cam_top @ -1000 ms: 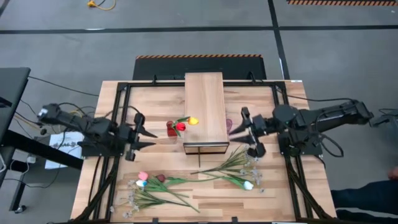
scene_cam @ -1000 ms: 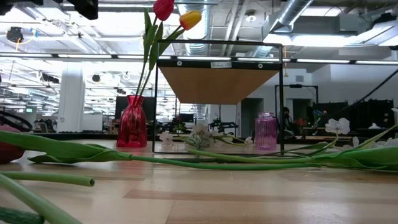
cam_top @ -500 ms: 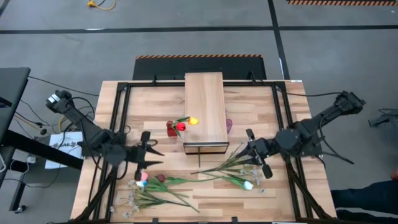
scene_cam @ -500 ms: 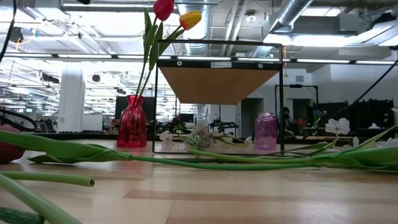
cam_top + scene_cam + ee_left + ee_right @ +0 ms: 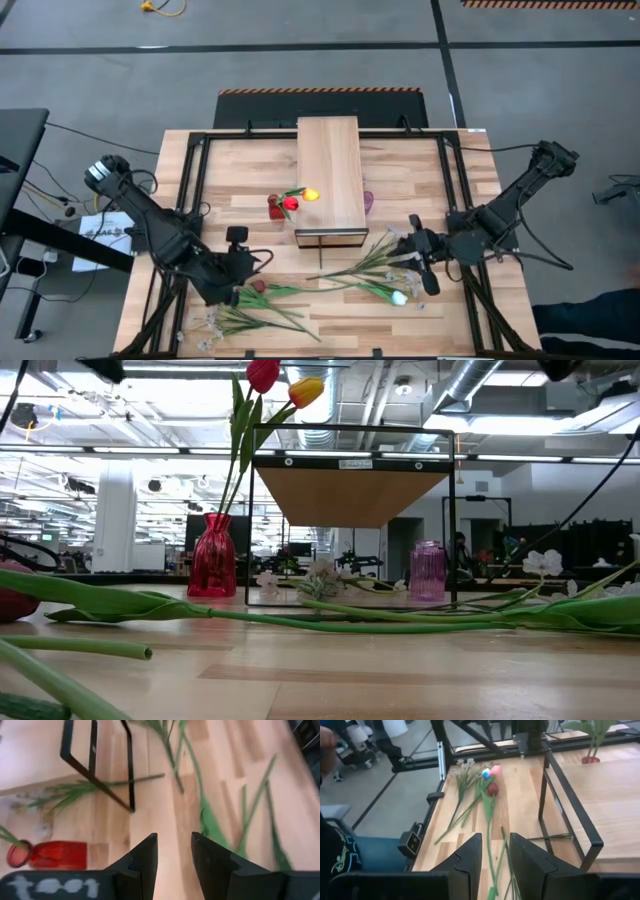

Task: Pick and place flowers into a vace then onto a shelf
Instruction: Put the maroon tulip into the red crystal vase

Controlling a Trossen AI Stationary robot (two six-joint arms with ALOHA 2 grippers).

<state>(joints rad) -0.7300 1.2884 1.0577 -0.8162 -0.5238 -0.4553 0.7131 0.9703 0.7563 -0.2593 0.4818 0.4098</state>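
High view: your left gripper [image 5: 243,283] sits lower left over loose flowers [image 5: 262,305], your right gripper [image 5: 418,268] lower right; both slightly apart, holding nothing.

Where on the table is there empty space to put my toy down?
The bare wood on either side of the shelf toward the back is free, left of the red vase too. The front strip is crowded with loose flowers, with both grippers over it.

The slatted wooden table [image 5: 420,175] carries the shelf [image 5: 329,170], a red vase [image 5: 275,206], a purple vase [image 5: 427,570] (beside the shelf), and loose flowers [image 5: 375,275] lying flat.
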